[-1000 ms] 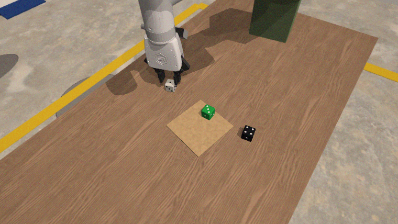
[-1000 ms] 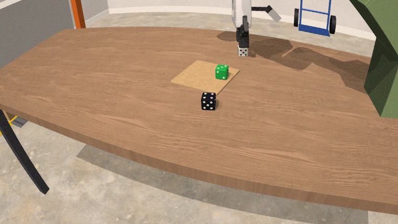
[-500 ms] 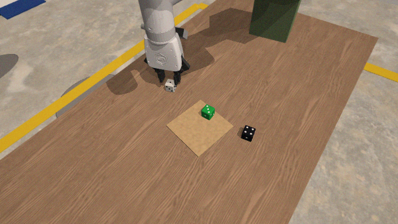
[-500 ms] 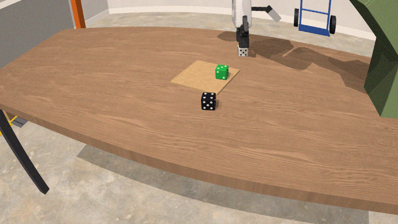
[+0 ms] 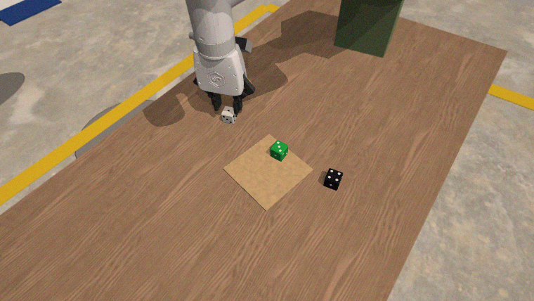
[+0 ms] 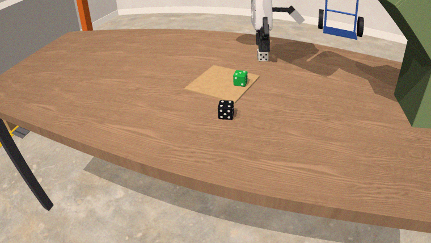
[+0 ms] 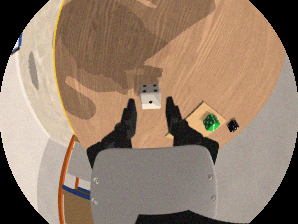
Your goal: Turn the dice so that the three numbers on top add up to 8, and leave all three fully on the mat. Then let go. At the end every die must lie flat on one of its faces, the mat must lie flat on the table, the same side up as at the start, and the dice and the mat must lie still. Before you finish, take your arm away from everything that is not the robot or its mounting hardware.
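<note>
A white die [image 5: 228,115] [image 6: 262,56] [image 7: 150,96] lies flat on the wooden table [image 5: 149,224], off the mat, near the table's left edge. My gripper [image 5: 227,107] [image 6: 262,48] [image 7: 150,105] stands upright over it, half open, with one finger on each side; a small gap shows on both sides in the wrist view. A green die [image 5: 279,150] [image 6: 240,78] [image 7: 210,121] sits on the tan mat [image 5: 261,181] [image 6: 211,83] near its far corner, three pips up. A black die [image 5: 332,178] [image 6: 225,109] [image 7: 233,124] lies on the table just off the mat's right corner, four pips up.
A tall dark green box [image 5: 367,22] [image 6: 415,60] stands at the far end of the table. A yellow floor line [image 5: 112,114] runs along the table's left edge. A blue hand truck [image 6: 340,17] stands on the floor behind.
</note>
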{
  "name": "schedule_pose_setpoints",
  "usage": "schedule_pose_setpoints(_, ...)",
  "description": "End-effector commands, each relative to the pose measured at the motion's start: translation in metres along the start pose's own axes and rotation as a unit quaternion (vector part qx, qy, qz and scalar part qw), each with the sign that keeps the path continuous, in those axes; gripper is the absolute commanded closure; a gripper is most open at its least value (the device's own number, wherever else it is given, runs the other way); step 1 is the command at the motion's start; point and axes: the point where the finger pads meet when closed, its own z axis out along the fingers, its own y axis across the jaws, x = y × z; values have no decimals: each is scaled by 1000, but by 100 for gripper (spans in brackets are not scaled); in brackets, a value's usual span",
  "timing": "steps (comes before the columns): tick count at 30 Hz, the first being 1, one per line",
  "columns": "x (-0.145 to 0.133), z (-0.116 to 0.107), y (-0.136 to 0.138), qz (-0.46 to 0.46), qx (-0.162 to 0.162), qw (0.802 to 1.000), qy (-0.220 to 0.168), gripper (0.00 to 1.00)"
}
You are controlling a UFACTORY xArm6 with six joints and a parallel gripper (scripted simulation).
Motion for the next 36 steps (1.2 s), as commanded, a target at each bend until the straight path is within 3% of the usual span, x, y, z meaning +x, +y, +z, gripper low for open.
schedule_pose_setpoints(1,0,1,0,0,1,1000,0,53)
schedule_pose_setpoints(22,0,32,0,0,1,1000,0,53)
schedule_pose_setpoints(36,0,34,0,0,1,1000,0,53)
